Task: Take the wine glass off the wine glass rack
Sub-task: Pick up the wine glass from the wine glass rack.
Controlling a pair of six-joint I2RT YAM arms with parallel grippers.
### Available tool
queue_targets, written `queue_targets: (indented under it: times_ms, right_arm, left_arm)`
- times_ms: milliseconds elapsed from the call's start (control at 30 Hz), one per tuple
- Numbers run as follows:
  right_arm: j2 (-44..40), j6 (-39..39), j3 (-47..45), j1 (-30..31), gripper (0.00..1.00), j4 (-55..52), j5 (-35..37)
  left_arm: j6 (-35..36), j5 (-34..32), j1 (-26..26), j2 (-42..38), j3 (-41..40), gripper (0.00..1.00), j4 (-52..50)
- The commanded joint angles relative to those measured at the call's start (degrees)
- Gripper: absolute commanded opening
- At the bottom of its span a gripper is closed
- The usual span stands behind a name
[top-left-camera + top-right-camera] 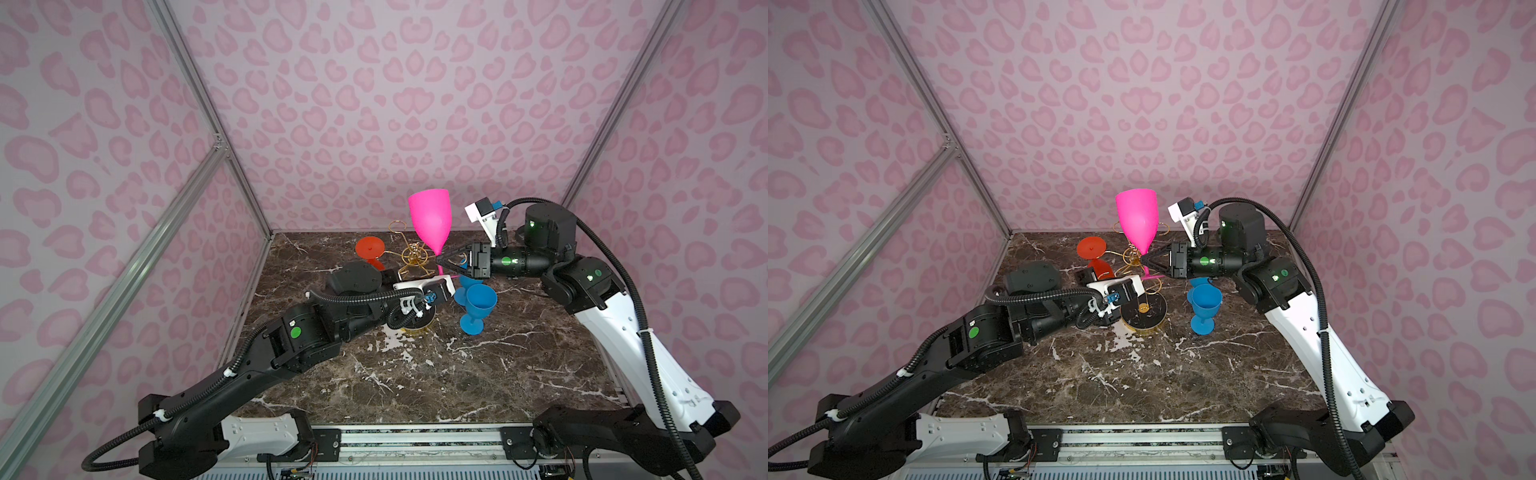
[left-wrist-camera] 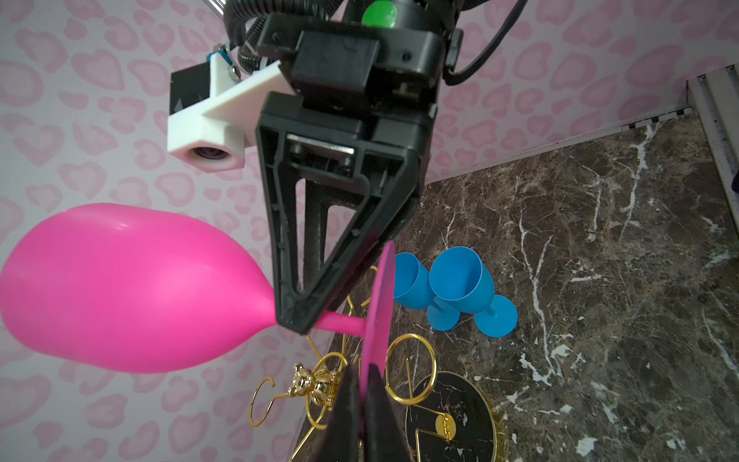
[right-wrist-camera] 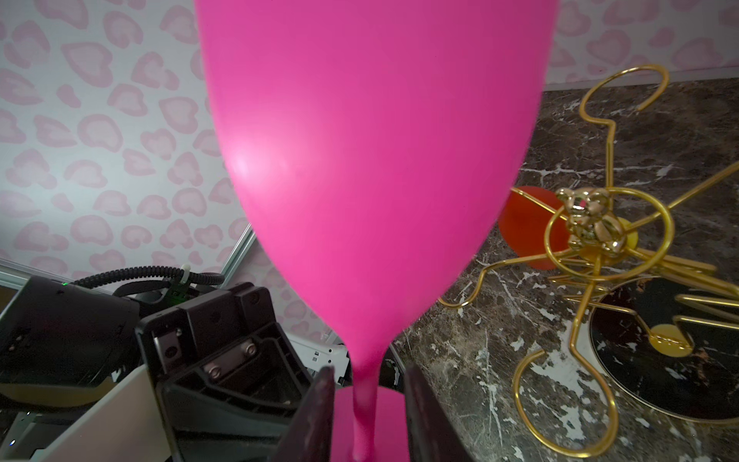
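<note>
Gripping the flat round foot (image 2: 378,304) of a bright pink plastic wine glass (image 1: 430,220) by its edge, the left gripper (image 2: 363,372) is pinched tight on the thin disc and holds the glass upright in the air, bowl uppermost. The glass hangs just right of the top of the thin gold wire wine glass rack (image 1: 1152,318), apart from its looped arms. From the right, the right gripper (image 1: 439,258) reaches in level at the top of the pink stem (image 3: 364,384), directly under the bowl. Its black fingers (image 3: 316,400) stand narrowly parted on either side of the stem, with a sliver of space showing on both sides. The rack stands on its round black gold-rimmed base toward the far middle of the dark veined marble tabletop (image 1: 415,374). A red plastic wine glass (image 1: 370,248) hangs upside down from an arm on the rack's left side. Two blue plastic goblets (image 1: 480,301) stand upright together just right of the rack, below the right gripper. Pink heart-patterned walls (image 1: 374,104) enclose the scene.
</note>
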Motion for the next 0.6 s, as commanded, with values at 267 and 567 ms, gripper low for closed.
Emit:
queue_targets:
  times_ms: [267, 567]
  right_arm:
    - [-1.24, 1.1, -3.27, 0.81, 0.22, 3.14, 1.14]
    - [-2.08, 0.88, -4.13, 0.89, 0.03, 3.68, 2.76]
  left_arm:
    - [3.08, -2.65, -2.39, 0.95, 0.33, 0.04, 1.21]
    - [1.42, -1.82, -2.93, 0.46, -1.28, 0.18, 4.02]
